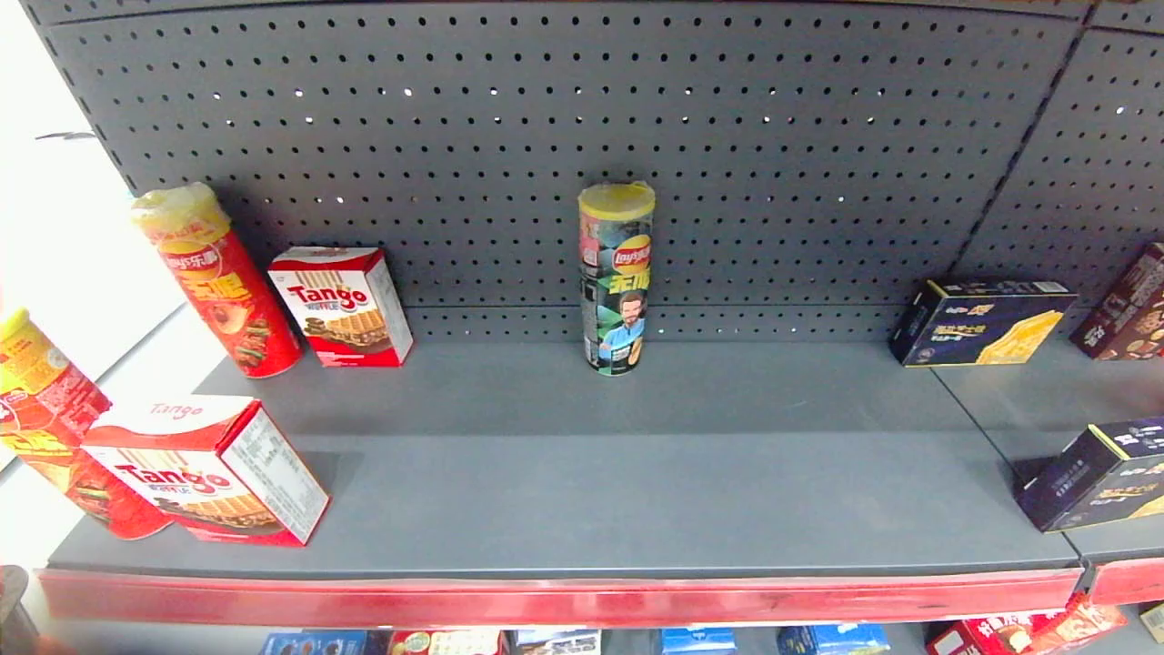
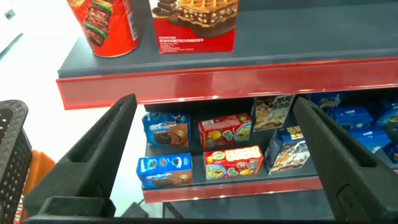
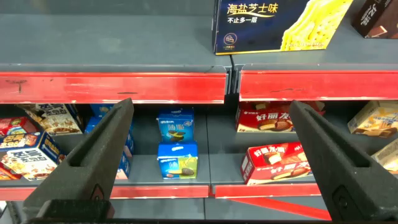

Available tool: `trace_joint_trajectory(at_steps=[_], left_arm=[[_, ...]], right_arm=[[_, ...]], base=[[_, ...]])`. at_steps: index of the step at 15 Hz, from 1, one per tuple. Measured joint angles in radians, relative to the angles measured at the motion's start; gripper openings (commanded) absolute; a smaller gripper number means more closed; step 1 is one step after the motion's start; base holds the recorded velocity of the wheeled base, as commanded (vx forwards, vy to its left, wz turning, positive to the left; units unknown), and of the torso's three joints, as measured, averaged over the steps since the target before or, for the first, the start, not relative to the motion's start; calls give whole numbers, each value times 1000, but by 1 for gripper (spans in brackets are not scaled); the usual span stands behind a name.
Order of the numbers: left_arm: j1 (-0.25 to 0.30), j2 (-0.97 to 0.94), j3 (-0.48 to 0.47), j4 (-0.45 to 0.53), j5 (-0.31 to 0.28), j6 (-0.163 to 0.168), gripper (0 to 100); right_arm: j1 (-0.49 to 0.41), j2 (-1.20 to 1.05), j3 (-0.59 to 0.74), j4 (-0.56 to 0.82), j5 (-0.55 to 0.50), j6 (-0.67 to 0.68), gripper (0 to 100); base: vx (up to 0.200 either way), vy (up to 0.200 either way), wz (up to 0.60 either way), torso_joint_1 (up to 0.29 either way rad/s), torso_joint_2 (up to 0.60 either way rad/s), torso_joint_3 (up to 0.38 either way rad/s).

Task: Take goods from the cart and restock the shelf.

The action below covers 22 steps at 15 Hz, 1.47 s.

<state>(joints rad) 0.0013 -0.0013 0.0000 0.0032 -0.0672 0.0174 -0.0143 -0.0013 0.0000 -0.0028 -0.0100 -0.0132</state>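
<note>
- The left end effector (image 2: 214, 102) and right end effector (image 3: 211, 104) both have their fingers apart and hold nothing.
- The black mesh cart (image 2: 11, 149) edge sits beside the left one, so a pick probably comes first.
- Set goods upright on the shelf (image 1: 582, 473), clear of the chip can (image 1: 617, 277).

Grey shelf (image 1: 582, 482) carries red chip cans (image 1: 218, 282), wafer boxes (image 1: 346, 305), one dark can (image 1: 617, 277) — navy boxes (image 1: 982, 320) at right.

Matte black, wedge-shaped fingers (image 2: 93, 155) on left gripper (image 2: 214, 98) and right gripper (image 3: 211, 101) alike, grainy surface, shallow notches along edges
</note>
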Motion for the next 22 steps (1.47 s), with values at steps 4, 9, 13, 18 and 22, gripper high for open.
trace_joint_trajectory(at_steps=[4,9,13,18,22], left_arm=[[0,0,0,0,0,0,100],[0,0,0,0,-1,0,100],[0,0,0,-1,0,0,100],[0,0,0,0,-1,-1,100],[-1,0,0,0,0,0,100]], right_arm=[[1,0,0,0,0,0,100],[0,0,0,-1,0,-7,100],[-1,0,0,-1,-1,-6,100],[0,0,0,-1,0,-6,100],[-1,0,0,0,-1,1,100]], base=[[0,0,0,0,0,0],[0,0,360,1,0,2],[0,0,600,5,5,0],[0,0,600,4,4,2],[0,0,0,0,0,0]])
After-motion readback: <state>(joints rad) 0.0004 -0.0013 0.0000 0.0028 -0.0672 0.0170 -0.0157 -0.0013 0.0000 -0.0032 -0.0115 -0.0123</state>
